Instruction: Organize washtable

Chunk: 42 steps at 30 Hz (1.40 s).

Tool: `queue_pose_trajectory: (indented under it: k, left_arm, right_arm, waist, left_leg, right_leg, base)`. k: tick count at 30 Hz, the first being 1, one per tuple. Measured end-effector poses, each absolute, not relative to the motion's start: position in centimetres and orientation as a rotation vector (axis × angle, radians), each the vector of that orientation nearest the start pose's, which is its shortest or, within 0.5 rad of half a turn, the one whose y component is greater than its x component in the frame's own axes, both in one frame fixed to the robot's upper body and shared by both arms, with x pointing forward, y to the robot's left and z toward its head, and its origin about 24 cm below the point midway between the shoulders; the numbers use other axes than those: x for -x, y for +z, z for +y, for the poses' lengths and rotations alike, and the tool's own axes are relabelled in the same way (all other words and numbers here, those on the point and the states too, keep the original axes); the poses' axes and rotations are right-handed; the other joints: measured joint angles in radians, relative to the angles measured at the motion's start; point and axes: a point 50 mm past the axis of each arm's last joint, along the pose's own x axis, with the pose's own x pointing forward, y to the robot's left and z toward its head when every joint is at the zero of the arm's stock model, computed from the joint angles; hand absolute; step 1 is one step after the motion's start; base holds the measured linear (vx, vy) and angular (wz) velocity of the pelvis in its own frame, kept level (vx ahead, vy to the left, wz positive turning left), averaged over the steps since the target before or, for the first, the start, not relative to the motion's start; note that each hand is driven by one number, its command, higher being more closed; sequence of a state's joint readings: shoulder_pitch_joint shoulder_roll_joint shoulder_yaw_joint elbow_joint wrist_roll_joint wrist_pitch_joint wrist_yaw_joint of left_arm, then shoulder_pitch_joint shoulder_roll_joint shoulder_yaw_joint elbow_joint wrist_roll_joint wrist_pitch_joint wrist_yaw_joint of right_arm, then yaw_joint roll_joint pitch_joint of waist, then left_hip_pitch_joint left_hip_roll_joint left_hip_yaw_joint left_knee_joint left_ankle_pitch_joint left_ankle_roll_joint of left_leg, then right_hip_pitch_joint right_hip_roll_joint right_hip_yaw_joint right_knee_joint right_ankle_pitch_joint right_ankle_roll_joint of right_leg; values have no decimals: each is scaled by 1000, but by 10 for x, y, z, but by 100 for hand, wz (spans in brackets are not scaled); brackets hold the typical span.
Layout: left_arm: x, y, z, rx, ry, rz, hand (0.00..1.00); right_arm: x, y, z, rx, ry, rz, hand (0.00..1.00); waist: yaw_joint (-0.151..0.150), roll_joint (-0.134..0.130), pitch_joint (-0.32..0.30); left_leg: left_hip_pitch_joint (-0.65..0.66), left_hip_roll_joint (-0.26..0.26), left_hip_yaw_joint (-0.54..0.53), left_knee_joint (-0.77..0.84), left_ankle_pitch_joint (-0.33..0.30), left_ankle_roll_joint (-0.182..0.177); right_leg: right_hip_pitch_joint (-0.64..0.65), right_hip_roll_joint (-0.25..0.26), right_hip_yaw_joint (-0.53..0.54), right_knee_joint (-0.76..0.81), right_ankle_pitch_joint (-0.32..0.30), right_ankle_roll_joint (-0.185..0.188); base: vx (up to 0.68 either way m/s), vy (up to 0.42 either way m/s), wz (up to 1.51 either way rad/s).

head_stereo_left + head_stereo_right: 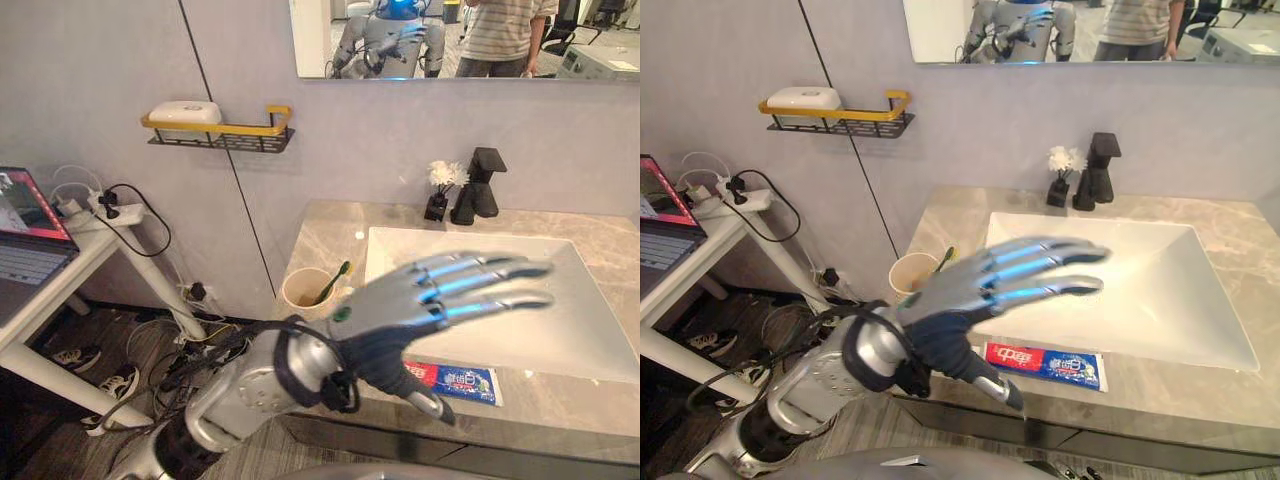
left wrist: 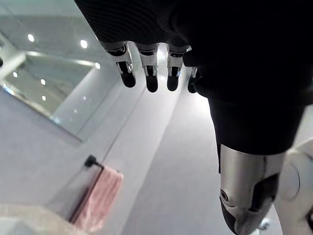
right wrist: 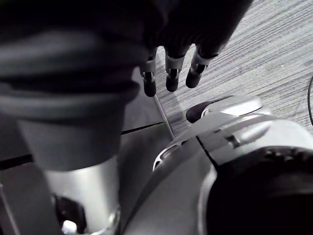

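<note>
Left hand hovers above the washbasin, fingers straight, holding nothing. Toothpaste tube lies flat at the front edge of the counter; likely light, soft, slippery, best pinched across its middle.

silver left hand, dark ribbed cover

Washroom corner (basin, tap, mirror)

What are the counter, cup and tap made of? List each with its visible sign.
Counter: polished stone, likely marble or a look-alike; beige with pale veins and a soft sheen.
Cup: probably plastic or paper; plain cream, thin rim, matte.
Tap: seemingly metal with a matte black finish; sharp square edges, no glare.
</note>
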<state>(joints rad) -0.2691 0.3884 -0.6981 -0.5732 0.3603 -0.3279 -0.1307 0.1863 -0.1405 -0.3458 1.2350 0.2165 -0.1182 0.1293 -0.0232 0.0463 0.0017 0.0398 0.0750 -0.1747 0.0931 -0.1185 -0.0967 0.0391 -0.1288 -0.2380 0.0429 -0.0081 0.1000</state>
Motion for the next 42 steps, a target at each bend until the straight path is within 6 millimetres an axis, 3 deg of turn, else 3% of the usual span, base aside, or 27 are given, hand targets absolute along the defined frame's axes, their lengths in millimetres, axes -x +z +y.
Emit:
queue_pose_trajectory:
  k: [9,19,30,42]
  left_arm:
    - [-155,158,-8,-551,-1137,-1013,0]
    - [-160,149,-8,-564,-1187,-929,0]
    - [-163,118,-8,-580,-1218,-754,0]
    - [-169,97,-5,-593,-1166,-628,0]
  right_arm:
    - [-20,-169,-233,-297,-466,1184,0]
    - [-24,-169,-233,-303,-466,1173,0]
    - [-24,-169,-232,-304,-468,1174,0]
    - [-24,-169,-231,-303,-473,1176,0]
  waist:
    - [-8,-9,9]
    - [-24,-3,27]
    - [-25,-4,27]
    - [-27,-5,24]
  left_leg:
    - [2,0,2,-2,-2,2]
    - [8,1,19,-1,-4,4]
    - [8,1,20,0,-4,4]
    - [8,1,21,1,-4,4]
  right_leg:
    - [-2,0,1,0,-2,0]
    - [-2,1,17,-1,-1,1]
    - [-2,1,18,-1,0,1]
    - [-2,1,19,0,0,2]
  base:
    - [13,-2,0]
    - [-10,5,-4]
    - [0,0,0]
    - [0,0,0]
